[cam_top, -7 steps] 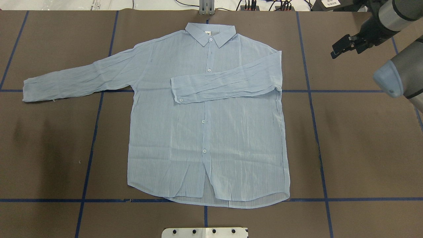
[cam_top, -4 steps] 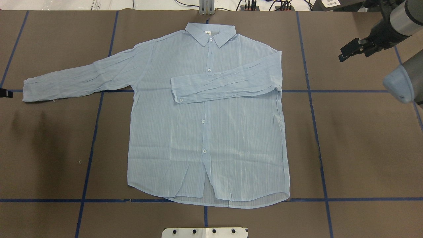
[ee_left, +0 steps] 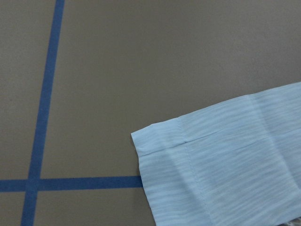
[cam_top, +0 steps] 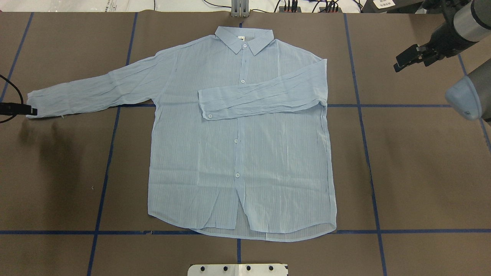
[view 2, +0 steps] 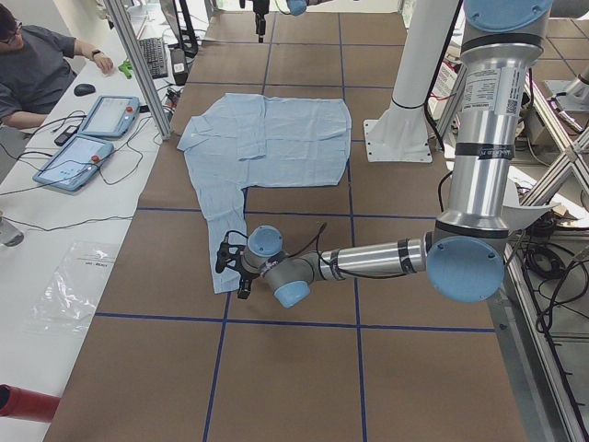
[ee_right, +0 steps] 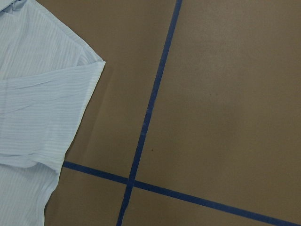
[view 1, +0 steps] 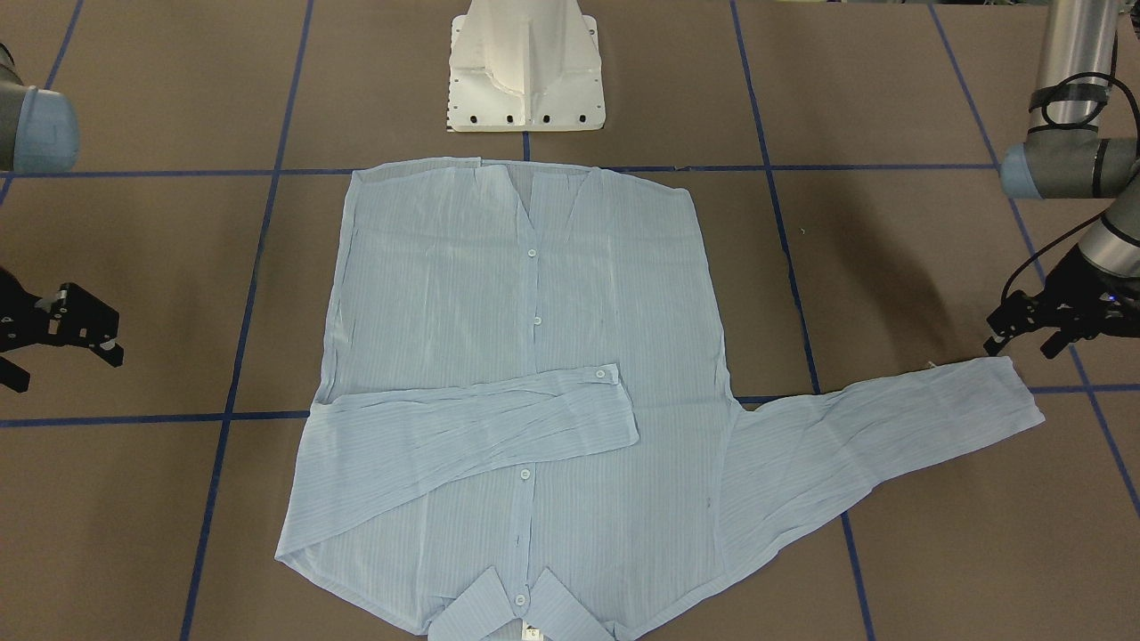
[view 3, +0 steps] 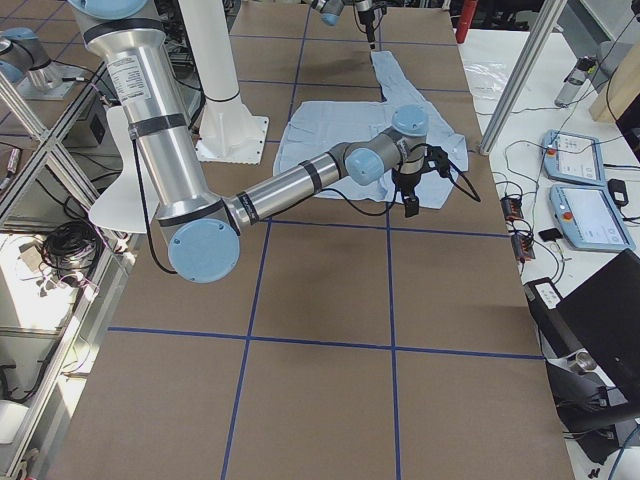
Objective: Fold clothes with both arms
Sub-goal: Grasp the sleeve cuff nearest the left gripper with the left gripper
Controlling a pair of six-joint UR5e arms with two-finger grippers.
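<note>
The clothes, a light blue striped shirt (cam_top: 238,153), lie flat and face up on the brown table, collar (cam_top: 244,38) on the side far from the robot. One sleeve is folded across the chest (cam_top: 261,97). The other sleeve stretches sideways, and its cuff (cam_top: 36,101) ends right at my left gripper (cam_top: 30,111). That gripper (view 1: 1024,345) is open, low over the table, just beside the cuff (view 1: 1006,392), holding nothing. The left wrist view shows the cuff (ee_left: 188,155) flat on the table. My right gripper (cam_top: 404,61) hangs open and empty (view 1: 62,361), well away from the shirt's other side.
The white pedestal base (view 1: 525,71) stands at the shirt's hem side. Blue tape lines (cam_top: 364,105) cross the brown table cover. In the exterior left view a person (view 2: 37,64) sits at a side desk with tablets (view 2: 87,138).
My left gripper has come in from the overhead view's left edge up to the stretched sleeve's cuff. The right gripper drew back away from the shirt, then held. The shirt has not moved.
</note>
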